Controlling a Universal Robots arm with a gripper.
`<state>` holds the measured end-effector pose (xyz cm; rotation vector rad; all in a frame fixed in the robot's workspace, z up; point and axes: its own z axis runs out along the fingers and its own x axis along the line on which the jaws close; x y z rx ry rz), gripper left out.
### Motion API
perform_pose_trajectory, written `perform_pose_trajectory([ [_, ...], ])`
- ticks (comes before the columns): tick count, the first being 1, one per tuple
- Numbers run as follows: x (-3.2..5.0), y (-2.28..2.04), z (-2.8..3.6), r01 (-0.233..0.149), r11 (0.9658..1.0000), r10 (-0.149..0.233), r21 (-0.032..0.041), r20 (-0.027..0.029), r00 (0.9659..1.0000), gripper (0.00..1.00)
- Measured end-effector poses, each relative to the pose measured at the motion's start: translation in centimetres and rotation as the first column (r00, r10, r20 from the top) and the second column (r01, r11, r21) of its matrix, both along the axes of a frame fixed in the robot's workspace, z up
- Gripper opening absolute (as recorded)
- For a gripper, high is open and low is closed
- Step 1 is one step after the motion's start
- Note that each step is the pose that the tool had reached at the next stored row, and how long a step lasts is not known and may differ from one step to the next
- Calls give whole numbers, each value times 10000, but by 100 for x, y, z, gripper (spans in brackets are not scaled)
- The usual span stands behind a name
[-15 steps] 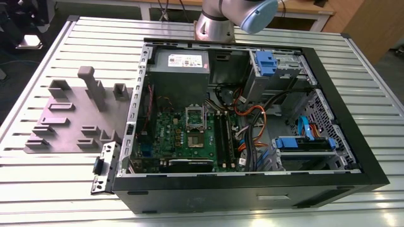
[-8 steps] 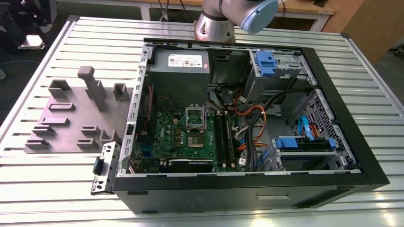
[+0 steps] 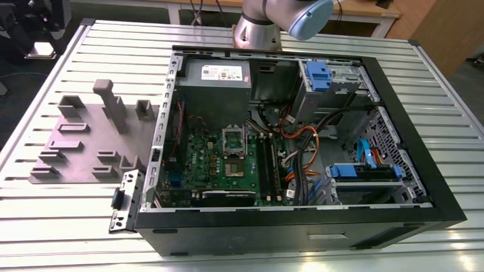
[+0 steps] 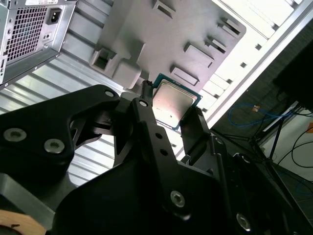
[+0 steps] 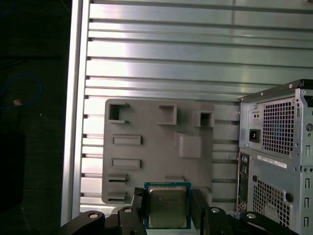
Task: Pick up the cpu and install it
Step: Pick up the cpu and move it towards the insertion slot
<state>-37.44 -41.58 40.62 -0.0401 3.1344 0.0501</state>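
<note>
The cpu, a small square chip with a silvery top on a green-edged board, sits between my gripper's two black fingers. The second wrist view shows the cpu the same way, with my gripper shut on its two opposite edges. It hangs in the air above the grey fixture plate. In the exterior view the open computer case lies on its side. On its green motherboard sits the silver socket frame with a dark centre.
The grey fixture plate, with raised blocks and posts, lies at the exterior view's left of the case on the ribbed aluminium table. The arm's base stands behind the case. The case's vented rear is well off to one side of the gripper.
</note>
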Motion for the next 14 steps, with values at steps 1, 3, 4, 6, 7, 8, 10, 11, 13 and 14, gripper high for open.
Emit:
perform_pose_trajectory([
  [1, 4, 0, 0, 0, 10000, 0, -1, -1, 10000, 47],
  [3, 13, 0, 0, 0, 10000, 0, -1, -1, 10000, 47],
  [4, 16, 0, 0, 0, 10000, 0, -1, -1, 10000, 47],
  [6, 24, 0, 0, 0, 10000, 0, 0, 0, 10000, 47],
  [7, 28, 0, 0, 0, 10000, 0, -1, -1, 10000, 47],
  [8, 32, 0, 1, 0, 10000, 0, -1, -1, 10000, 47],
  [10, 39, 0, 0, 0, 10000, 0, -1, 0, 10000, 47],
  [11, 43, 0, 0, 0, 10000, 0, -1, -1, 10000, 47],
  [13, 49, 0, 0, 0, 10000, 0, -1, -1, 10000, 47],
  [14, 53, 0, 1, 0, 10000, 0, -1, -1, 10000, 47],
])
